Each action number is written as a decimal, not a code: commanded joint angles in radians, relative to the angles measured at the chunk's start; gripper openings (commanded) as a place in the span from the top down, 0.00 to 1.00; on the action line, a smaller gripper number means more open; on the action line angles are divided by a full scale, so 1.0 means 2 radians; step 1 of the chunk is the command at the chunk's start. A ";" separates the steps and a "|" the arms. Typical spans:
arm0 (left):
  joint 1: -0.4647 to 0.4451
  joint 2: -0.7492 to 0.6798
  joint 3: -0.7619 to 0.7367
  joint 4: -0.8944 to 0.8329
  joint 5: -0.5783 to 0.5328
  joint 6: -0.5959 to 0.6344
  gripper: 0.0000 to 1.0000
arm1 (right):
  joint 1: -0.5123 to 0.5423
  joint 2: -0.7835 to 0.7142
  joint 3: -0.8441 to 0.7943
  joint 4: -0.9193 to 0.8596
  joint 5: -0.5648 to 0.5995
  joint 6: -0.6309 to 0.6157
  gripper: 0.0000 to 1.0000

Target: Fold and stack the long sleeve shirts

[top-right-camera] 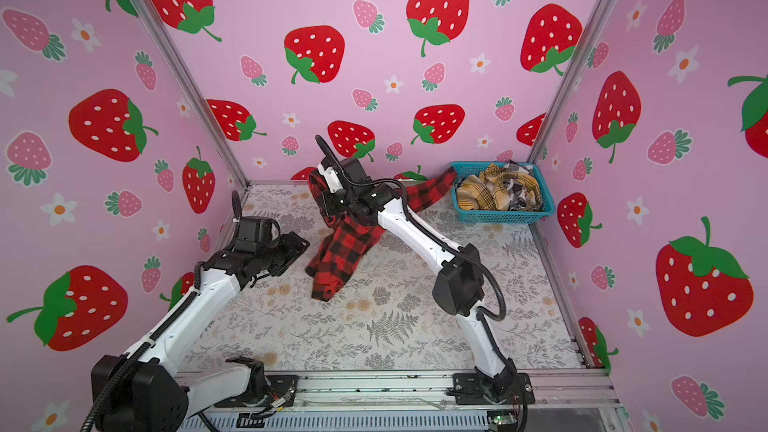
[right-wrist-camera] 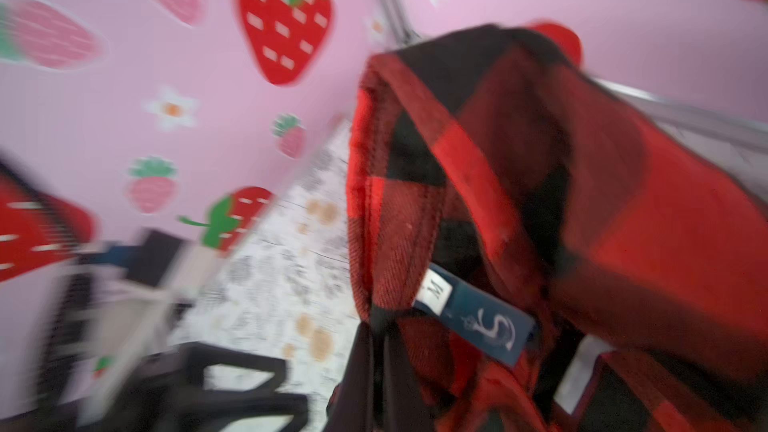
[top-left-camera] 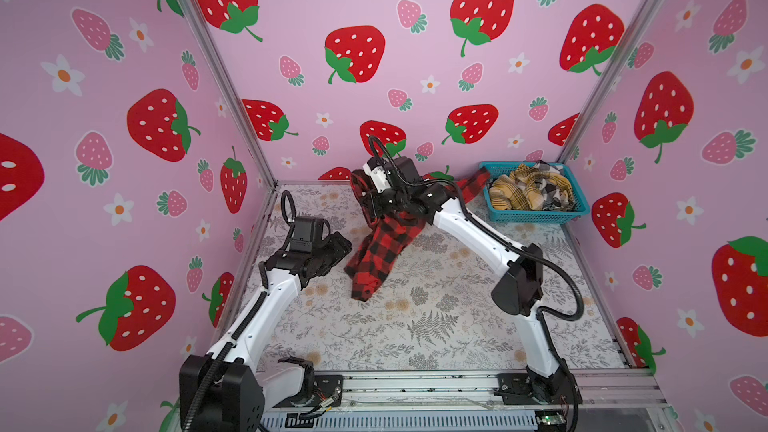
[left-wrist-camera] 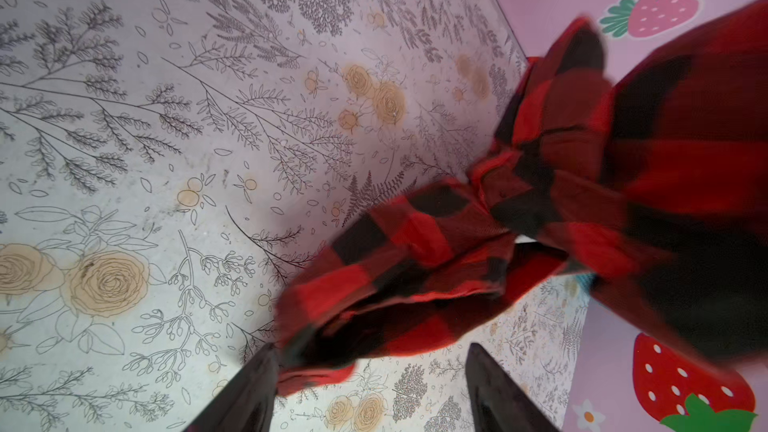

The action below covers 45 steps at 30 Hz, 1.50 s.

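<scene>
A red-and-black checked long sleeve shirt hangs bunched from my right gripper, its lower end resting on the table. One sleeve trails back toward the basket. In the right wrist view the right gripper is shut on the shirt's collar beside a blue neck label. My left gripper stands open just left of the hanging shirt. In the left wrist view the left gripper is empty, with the shirt beyond its fingertips.
A turquoise mesh basket sits at the table's back right corner, holding a crumpled mustard-yellow plaid shirt and a black-and-white plaid shirt. The floral table is walled by strawberry-print panels on three sides.
</scene>
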 commanded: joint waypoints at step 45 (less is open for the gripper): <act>-0.042 0.051 -0.074 -0.130 0.015 0.027 0.06 | -0.191 -0.361 -0.805 0.154 0.033 0.127 0.29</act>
